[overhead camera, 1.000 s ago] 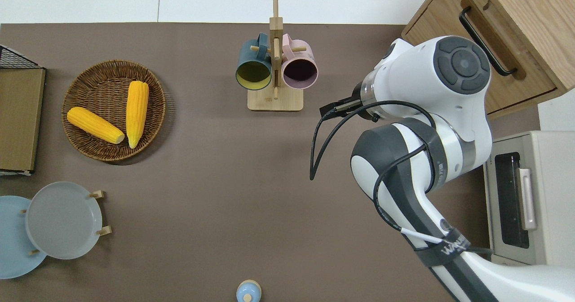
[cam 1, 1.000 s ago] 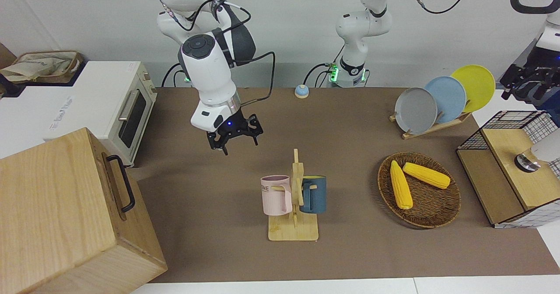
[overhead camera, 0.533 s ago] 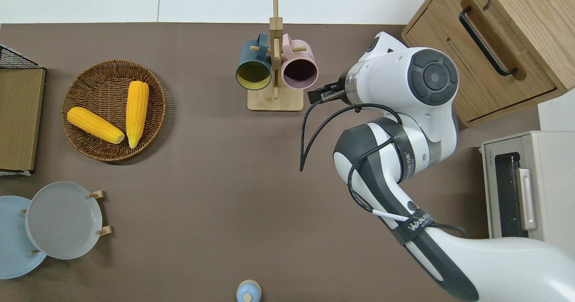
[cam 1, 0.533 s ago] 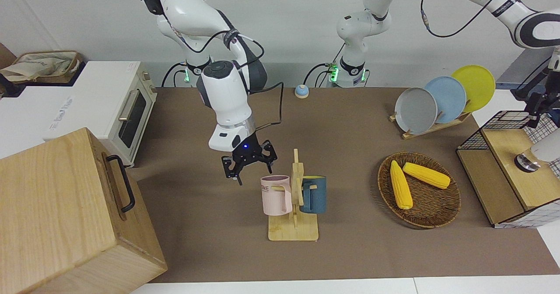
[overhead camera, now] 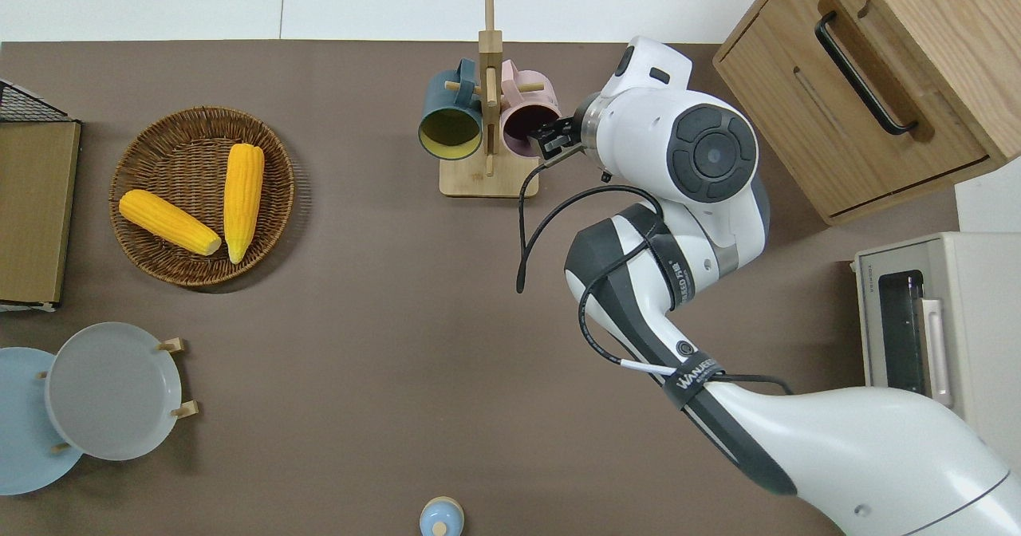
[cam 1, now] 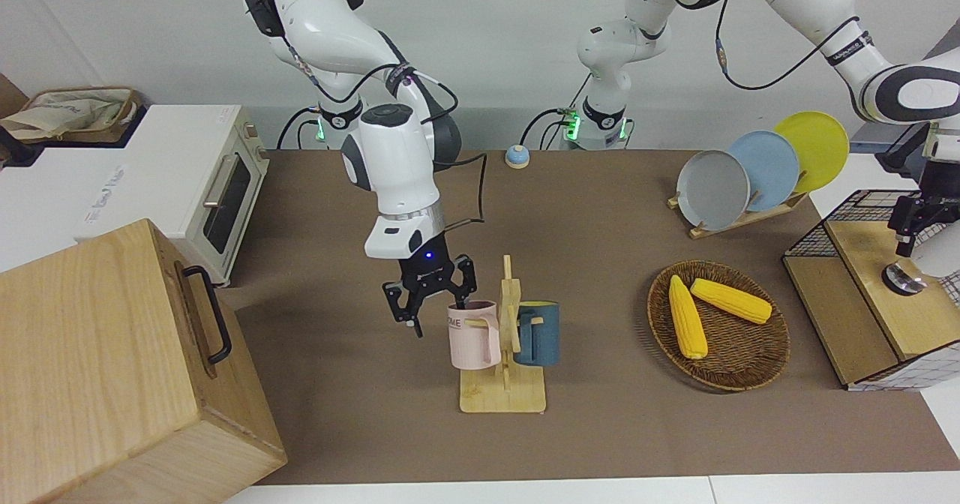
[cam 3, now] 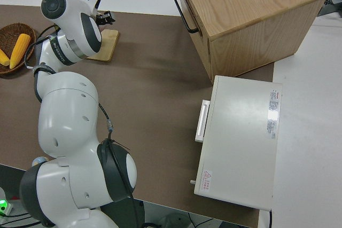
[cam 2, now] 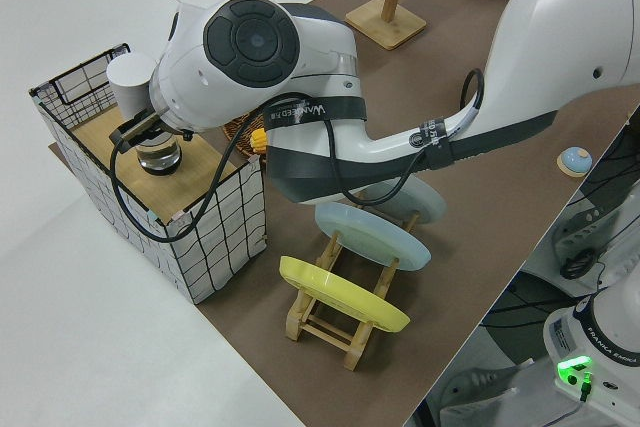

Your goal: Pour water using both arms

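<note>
My right gripper (cam 1: 433, 301) is open and low at the rim of the pink mug (cam 1: 472, 335), on the side toward the right arm's end of the table. In the overhead view it (overhead camera: 552, 133) overlaps the pink mug's (overhead camera: 526, 120) mouth. The pink mug and a blue mug (cam 1: 538, 335) hang on a wooden rack (cam 1: 502, 397). My left gripper (cam 1: 909, 223) is over the wooden shelf in a wire basket (cam 1: 862, 211), right at a white container with a silver base (cam 1: 904, 279). The left side view shows that gripper (cam 2: 138, 133) against the container (cam 2: 128, 77).
A wicker basket (cam 1: 739, 369) holds two corn cobs. A rack of three plates (cam 1: 742, 170) stands nearer to the robots. A large wooden box with a black handle (cam 1: 112, 369) and a toaster oven (cam 1: 217, 189) stand at the right arm's end. A small bell (cam 1: 517, 157) sits near the arm bases.
My right gripper has come down and moved across to the pink mug's rim. My left arm has swung in and lowered its gripper to the white container in the wire basket.
</note>
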Motion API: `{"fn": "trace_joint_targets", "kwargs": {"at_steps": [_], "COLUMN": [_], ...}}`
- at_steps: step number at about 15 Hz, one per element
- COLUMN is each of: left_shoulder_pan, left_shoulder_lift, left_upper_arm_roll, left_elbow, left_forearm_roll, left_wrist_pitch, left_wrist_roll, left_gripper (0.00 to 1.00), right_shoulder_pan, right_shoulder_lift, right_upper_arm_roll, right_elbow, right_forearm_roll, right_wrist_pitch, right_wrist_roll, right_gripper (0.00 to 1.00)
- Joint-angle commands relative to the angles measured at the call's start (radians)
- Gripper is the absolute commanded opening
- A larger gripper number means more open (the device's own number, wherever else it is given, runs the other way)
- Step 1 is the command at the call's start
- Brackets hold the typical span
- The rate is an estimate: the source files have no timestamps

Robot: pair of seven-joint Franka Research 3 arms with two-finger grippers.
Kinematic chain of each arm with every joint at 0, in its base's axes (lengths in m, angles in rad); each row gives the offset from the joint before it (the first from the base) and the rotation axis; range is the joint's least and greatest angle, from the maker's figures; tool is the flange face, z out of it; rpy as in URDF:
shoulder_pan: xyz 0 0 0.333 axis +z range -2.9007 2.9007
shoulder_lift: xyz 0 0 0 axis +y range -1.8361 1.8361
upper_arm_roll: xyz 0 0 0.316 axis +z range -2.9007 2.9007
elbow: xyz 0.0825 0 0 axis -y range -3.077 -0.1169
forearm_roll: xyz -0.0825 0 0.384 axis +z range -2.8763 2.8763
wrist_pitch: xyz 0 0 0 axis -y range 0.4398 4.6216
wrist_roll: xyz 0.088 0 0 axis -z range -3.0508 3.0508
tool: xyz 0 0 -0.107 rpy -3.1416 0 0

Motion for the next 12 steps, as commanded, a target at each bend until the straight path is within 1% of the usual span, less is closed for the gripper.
{"fn": "trace_joint_targets", "kwargs": {"at_steps": [1, 2, 3, 4, 5, 6, 7, 9, 10, 12], "left_shoulder_pan": [0.003, 0.006, 0.008, 0.008, 0.008, 0.008, 0.006, 0.009, 0.008, 0.008], "left_shoulder_lift": [0.011, 0.014, 0.023, 0.025, 0.025, 0.028, 0.032, 0.037, 0.037, 0.035], "left_upper_arm_roll": [-0.007, -0.026, -0.030, -0.030, -0.030, -0.029, -0.029, -0.029, -0.029, -0.026], "left_elbow": [0.025, 0.024, 0.025, 0.024, 0.021, 0.021, 0.021, 0.021, 0.021, 0.028], "left_forearm_roll": [-0.024, -0.026, -0.032, -0.047, -0.060, -0.075, -0.084, -0.084, -0.084, -0.077], "left_wrist_pitch": [0.052, 0.089, 0.106, 0.111, 0.111, 0.111, 0.111, 0.111, 0.111, 0.109], "left_wrist_roll": [0.029, 0.029, 0.027, 0.027, 0.027, 0.027, 0.023, 0.019, 0.015, 0.010], "left_gripper": [0.91, 0.91, 0.91, 0.85, 0.66, 0.44, 0.26, 0.00, 0.00, 0.00], "right_shoulder_pan": [0.008, 0.011, 0.013, 0.013, 0.013, 0.013, 0.014, 0.013, 0.013, 0.014], "right_shoulder_lift": [0.058, 0.058, 0.058, 0.058, 0.058, 0.058, 0.057, 0.057, 0.057, 0.054], "right_upper_arm_roll": [0.004, 0.004, 0.006, 0.006, 0.006, 0.006, 0.006, 0.006, 0.006, 0.006], "right_elbow": [0.086, 0.086, 0.086, 0.086, 0.084, 0.084, 0.084, 0.083, 0.083, 0.080], "right_forearm_roll": [-0.029, -0.026, -0.026, -0.024, -0.023, -0.021, -0.021, -0.020, -0.020, -0.024], "right_wrist_pitch": [0.012, 0.011, 0.012, 0.011, 0.011, 0.009, 0.008, 0.006, 0.003, -0.001], "right_wrist_roll": [0.019, 0.019, 0.019, 0.020, 0.020, 0.020, 0.020, 0.020, 0.022, 0.028], "right_gripper": [0.584, 0.478, 0.367, 0.258, 0.187, 0.128, 0.090, 0.086, 0.075, 0.001]}}
